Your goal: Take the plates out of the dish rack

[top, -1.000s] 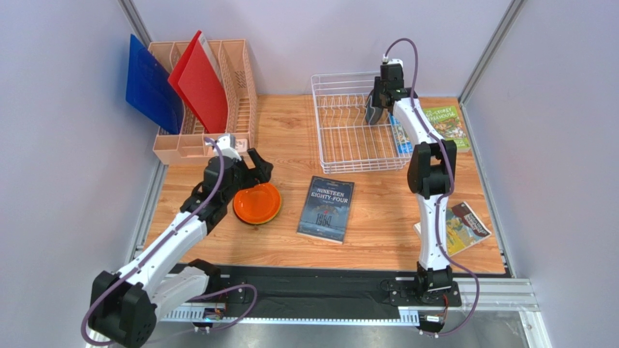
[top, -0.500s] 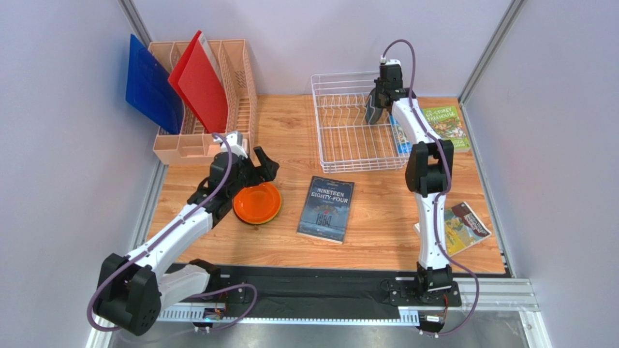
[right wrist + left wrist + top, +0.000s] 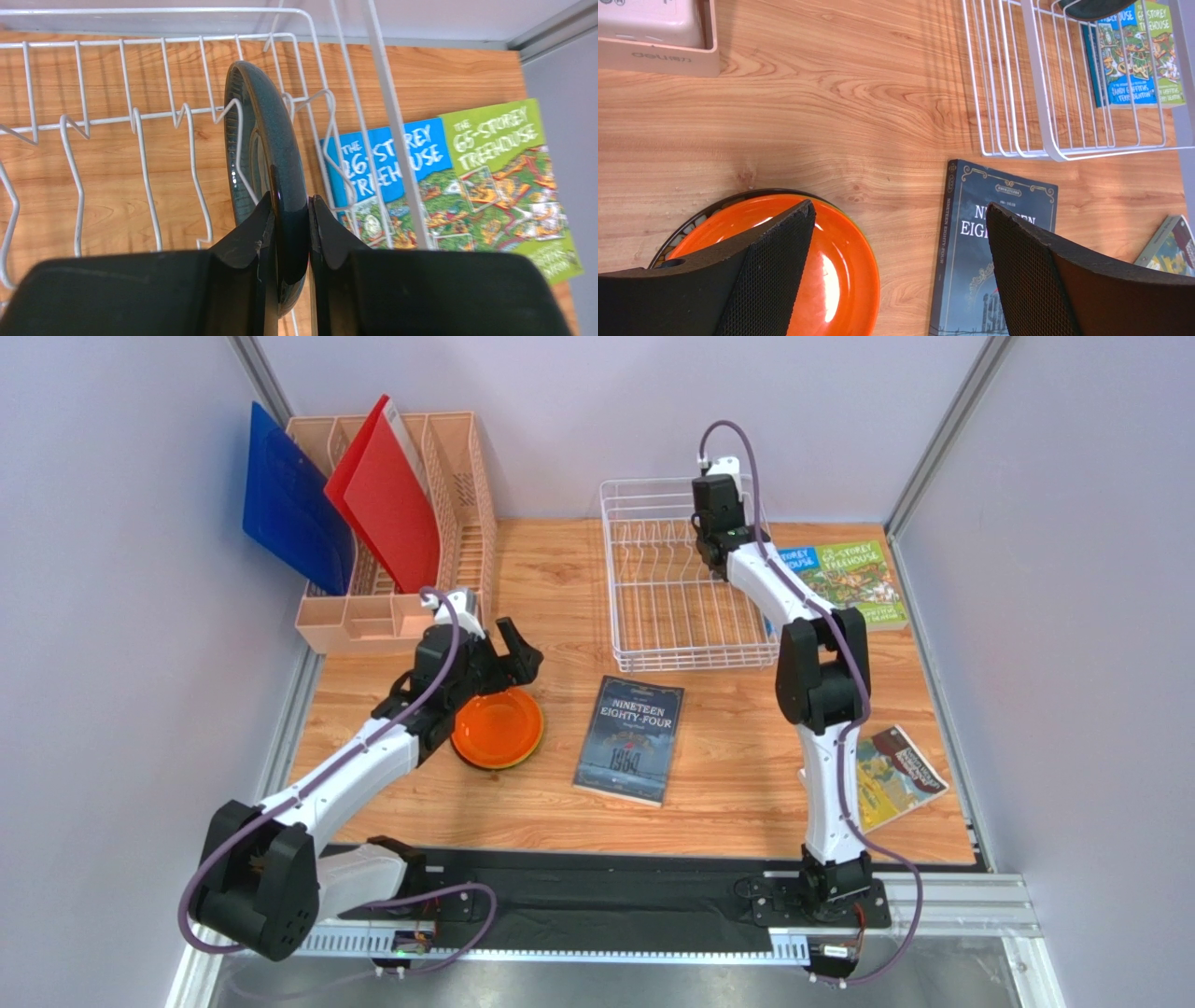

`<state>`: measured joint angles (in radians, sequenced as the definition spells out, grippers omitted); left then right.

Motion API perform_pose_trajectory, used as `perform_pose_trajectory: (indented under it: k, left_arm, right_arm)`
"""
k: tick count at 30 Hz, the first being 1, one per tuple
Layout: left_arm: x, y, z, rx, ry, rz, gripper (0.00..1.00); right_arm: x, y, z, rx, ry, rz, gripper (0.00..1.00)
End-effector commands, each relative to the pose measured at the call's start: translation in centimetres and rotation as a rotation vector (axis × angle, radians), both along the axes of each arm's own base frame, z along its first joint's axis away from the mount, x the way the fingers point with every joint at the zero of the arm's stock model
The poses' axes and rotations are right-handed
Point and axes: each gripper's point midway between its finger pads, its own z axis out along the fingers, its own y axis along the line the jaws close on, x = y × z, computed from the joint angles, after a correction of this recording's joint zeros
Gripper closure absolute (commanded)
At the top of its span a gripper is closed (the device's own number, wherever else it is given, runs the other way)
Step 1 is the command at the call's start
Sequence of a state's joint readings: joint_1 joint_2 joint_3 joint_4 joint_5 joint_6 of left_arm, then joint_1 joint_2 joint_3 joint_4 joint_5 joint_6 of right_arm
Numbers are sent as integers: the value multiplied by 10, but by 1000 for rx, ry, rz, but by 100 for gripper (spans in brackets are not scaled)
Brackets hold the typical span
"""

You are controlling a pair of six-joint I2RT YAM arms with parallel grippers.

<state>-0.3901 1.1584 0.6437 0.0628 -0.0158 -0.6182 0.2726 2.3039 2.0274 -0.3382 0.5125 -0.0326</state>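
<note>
Now the right claw point(image 3: 290, 210), clamped on the rim of the dark teal-grey plate point(image 3: 261, 126), has turned slightly at the back of the dish rack point(image 3: 671, 609), with the plate upright among the prongs. The left claw point(image 3: 899, 213) gapes empty above the orange plate point(image 3: 836, 280) on the worktop point(image 3: 843, 105); unloading looks nearly finished.

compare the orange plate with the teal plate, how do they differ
Pose: the orange plate lies flat atop other plates; the teal plate stands on edge among the dish rack prongs. State: the orange plate is free below the open left claw; the teal plate is pinched by the right claw. Both are round and glossy.
</note>
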Motion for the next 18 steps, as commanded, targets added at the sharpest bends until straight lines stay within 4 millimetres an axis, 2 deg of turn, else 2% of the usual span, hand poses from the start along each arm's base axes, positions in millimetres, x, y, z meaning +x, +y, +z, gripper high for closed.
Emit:
perform_pose_trajectory:
  k: [1,6,7,8,9,10,11,12,14,15,16,17,18]
  left_arm:
    - [15,-5,35,-24,-90,-5,4]
    - [21,-13,41,-35,-91,-33,4]
    - [23,-15,45,-41,-99,-38,4]
    - [23,-18,43,-44,-94,-56,5]
    - [24,-20,45,-51,-98,-64,5]
    - [26,-23,49,-63,-108,-68,5]
    - [27,-27,49,-72,-104,-84,5]
    - [28,-29,51,-80,-108,-91,5]
    - [30,-39,58,-107,-111,-132,5]
    - [30,-43,59,-118,-113,-149,5]
    - [32,-47,68,-137,-139,-168,5]
    - [30,-55,67,-160,-133,-206,5]
    - [30,-58,70,-171,-139,-222,5]
  right_arm:
    - [-9,-13,147,11,-325,-78,100]
    - [-27,-19,172,17,-360,-98,100]
    - [-32,-20,168,19,-344,-94,100]
    - [-42,-20,184,51,-369,-94,100]
    - [-48,-20,187,69,-370,-91,100]
    - [-55,-17,175,82,-338,-65,100]
    - [-62,-15,179,129,-349,-65,100]
    - [-75,-15,196,164,-373,-54,100]
    - [-92,-2,182,226,-308,18,100]
    - [-107,3,196,290,-329,41,100]
    - [-117,18,193,340,-295,124,100]
    - [-127,22,175,359,-249,140,100]
    - [-137,26,176,413,-250,147,100]
